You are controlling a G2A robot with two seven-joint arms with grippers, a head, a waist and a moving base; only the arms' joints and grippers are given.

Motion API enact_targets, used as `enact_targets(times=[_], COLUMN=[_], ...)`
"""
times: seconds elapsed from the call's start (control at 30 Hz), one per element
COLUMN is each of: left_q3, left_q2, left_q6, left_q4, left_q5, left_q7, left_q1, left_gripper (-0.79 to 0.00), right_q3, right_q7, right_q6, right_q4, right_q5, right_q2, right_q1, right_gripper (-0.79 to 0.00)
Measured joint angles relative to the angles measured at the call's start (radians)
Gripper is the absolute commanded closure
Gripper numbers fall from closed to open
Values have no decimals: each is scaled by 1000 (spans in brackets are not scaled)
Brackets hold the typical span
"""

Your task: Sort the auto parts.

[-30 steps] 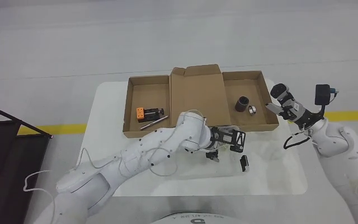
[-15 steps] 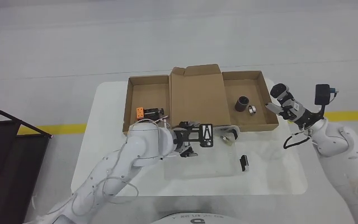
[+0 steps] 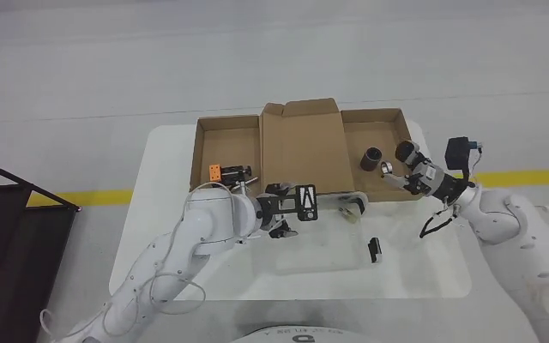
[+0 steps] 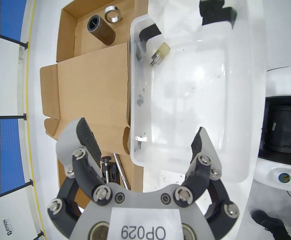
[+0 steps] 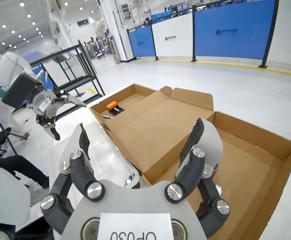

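Though empty — left gripper [image 4: 141,128] over tray [image 4: 193,95].

The cardboard box [image 3: 300,146] is brown, the block [image 3: 214,172] orange, the sleeve [image 4: 101,31] dark brown, the ring [image 4: 112,21] silver, the table [image 3: 412,274] white.

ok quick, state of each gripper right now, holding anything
Left gripper: open, holding nothing.
Right gripper: open, holding nothing.

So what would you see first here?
The wide brown cardboard box on the white table stands out first. A small orange block lies in one end compartment and a dark metal cylinder in the other, where the open right gripper hovers.
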Motion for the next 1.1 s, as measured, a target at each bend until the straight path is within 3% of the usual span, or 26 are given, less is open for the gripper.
enact_targets(times=[0.17, 0.43, 0.83, 1.1], left_q3=[-57, -178, -180, -180], left_q2=[7, 31, 32, 32], left_q6=[68, 99, 95, 95], left_q4=[36, 32, 34, 34], left_q5=[34, 73, 72, 72], left_q7=[99, 285, 292, 292], left_q1=[15, 103, 106, 106], left_gripper=[-785, -785, -785, -785], right_q3=[28, 53, 50, 71], right_q7=[64, 108, 104, 194], right_q6=[-47, -10, -28, 74], right_q4=[-47, -163, -227, -438], right_q5=[-61, -214, -237, -464], right_q2=[8, 9, 8, 9], right_q1=[-52, -132, -154, -300], right_gripper=[-785, -785, -785, -779])
